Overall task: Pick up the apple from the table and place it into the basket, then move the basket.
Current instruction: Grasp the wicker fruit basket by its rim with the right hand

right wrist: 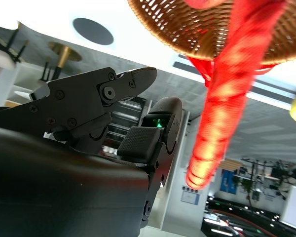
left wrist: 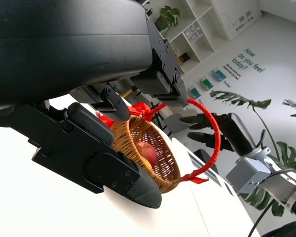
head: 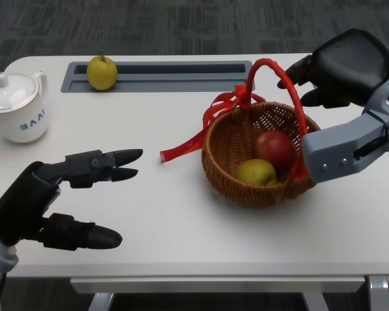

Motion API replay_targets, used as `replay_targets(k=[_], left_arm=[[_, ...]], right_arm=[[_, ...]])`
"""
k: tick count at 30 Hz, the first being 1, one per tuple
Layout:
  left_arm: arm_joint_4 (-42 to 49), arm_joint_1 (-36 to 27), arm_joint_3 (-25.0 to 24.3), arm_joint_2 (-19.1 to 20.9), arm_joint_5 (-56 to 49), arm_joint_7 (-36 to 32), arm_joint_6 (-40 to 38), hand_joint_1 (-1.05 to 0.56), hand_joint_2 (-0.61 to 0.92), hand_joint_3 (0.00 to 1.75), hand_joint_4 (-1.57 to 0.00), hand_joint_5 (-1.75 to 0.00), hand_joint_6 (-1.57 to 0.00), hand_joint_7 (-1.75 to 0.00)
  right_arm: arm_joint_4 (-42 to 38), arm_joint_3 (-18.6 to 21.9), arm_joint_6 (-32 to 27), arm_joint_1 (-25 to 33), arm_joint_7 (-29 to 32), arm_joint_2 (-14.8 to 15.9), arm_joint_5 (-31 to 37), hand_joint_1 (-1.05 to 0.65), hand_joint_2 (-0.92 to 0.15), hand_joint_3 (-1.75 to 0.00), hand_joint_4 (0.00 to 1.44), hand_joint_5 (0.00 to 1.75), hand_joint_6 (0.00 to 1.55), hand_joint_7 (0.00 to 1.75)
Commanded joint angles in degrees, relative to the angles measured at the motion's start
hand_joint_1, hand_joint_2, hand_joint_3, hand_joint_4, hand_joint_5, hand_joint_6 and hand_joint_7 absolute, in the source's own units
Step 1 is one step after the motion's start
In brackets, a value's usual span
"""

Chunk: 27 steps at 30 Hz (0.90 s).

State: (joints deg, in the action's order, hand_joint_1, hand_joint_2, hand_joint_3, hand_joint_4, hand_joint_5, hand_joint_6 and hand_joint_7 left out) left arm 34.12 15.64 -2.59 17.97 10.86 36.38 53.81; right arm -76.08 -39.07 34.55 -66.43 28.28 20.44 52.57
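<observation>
1. The head view is bright and evenly lit; the white table (head: pixel 181 220) shows no harsh glare.
2. Soft, short shadows lie on the table under the basket (head: pixel 246 175) and beneath the left hand (head: pixel 58 194), so light falls from above.
3. In the right wrist view the basket's red handle (right wrist: pixel 227 94) is heavily blurred, too close for focus.
4. The left wrist view is sharp on the basket, with a bright, washed-out background behind it.

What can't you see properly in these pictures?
- Basket in the right wrist view: cut off by the top edge; its red handle is blurred.
- Apple in the left wrist view: partly hidden by the basket wall.
- Right hand: whether it touches the handle cannot be told.
- Teapot: cut off at the head view's left edge.
</observation>
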Motion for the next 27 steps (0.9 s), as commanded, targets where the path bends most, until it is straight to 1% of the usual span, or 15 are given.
replay_targets(k=[1,3,8,11,14,16,19,21,27], left_arm=[[-0.89,-0.92,-0.39,0.77,-0.41,-0.92,-0.51,-0.71,0.76,0.00,-0.79,-0.01,-0.58,0.00],[-0.85,-0.84,-0.37,0.78,-0.18,-0.73,-0.53,-0.71,0.76,0.00,-0.79,-0.01,-0.58,0.00],[-0.68,-0.65,-0.30,0.83,0.02,-0.44,-0.36,-0.71,0.76,0.00,-0.79,0.00,-0.58,0.00],[-0.64,-0.53,-0.24,0.86,0.01,-0.35,-0.37,-0.71,0.77,0.00,-0.79,0.00,-0.59,0.00],[-0.61,-0.40,-0.16,0.81,0.19,-0.18,-0.61,-0.71,0.76,0.00,-0.78,0.00,-0.58,0.00],[-0.68,-0.28,-0.11,0.89,0.22,-0.08,-0.86,-0.71,0.77,0.00,-0.78,0.00,-0.58,0.00],[-0.63,0.03,-0.05,1.06,0.42,0.26,-1.19,-0.71,0.77,0.00,-0.79,0.00,-0.58,0.00],[-0.40,0.30,-0.02,1.23,0.36,0.45,-1.20,-0.70,0.77,0.00,-0.78,0.00,-0.58,0.00],[-0.08,0.60,-0.02,1.13,0.93,0.96,-1.03,-0.71,0.76,0.00,-0.79,0.00,-0.59,0.00]], right_arm=[[0.86,0.45,2.25,1.19,1.05,0.42,-1.02,-0.32,-0.91,-0.05,1.14,0.01,1.01,0.01],[1.03,0.61,2.96,1.50,0.54,0.71,-1.29,-0.31,-0.89,-0.03,1.12,0.01,0.99,0.01],[1.60,2.62,5.42,2.24,-6.50,2.09,-4.30,-0.38,-0.82,0.00,0.93,0.00,0.83,0.00],[2.72,3.35,7.30,2.89,-10.63,3.48,-5.57,-0.49,-0.76,0.00,0.80,0.00,0.70,0.00],[4.16,3.55,9.79,3.89,-12.67,5.04,-6.16,-0.63,-0.71,0.00,0.73,0.00,0.63,0.00],[5.41,2.81,10.80,4.21,-13.47,6.28,-5.36,-0.73,-0.69,0.00,0.67,0.00,0.56,0.00],[7.85,1.10,10.90,4.14,-14.90,8.53,-3.00,-0.86,-0.71,-0.01,0.55,0.00,0.44,0.00],[9.32,0.30,10.98,4.08,-15.72,9.93,-1.67,-0.91,-0.71,-0.01,0.49,0.00,0.39,0.00],[12.65,-1.79,11.86,3.79,-18.18,12.60,1.79,-1.03,-0.72,0.00,0.37,0.00,0.28,0.00]])
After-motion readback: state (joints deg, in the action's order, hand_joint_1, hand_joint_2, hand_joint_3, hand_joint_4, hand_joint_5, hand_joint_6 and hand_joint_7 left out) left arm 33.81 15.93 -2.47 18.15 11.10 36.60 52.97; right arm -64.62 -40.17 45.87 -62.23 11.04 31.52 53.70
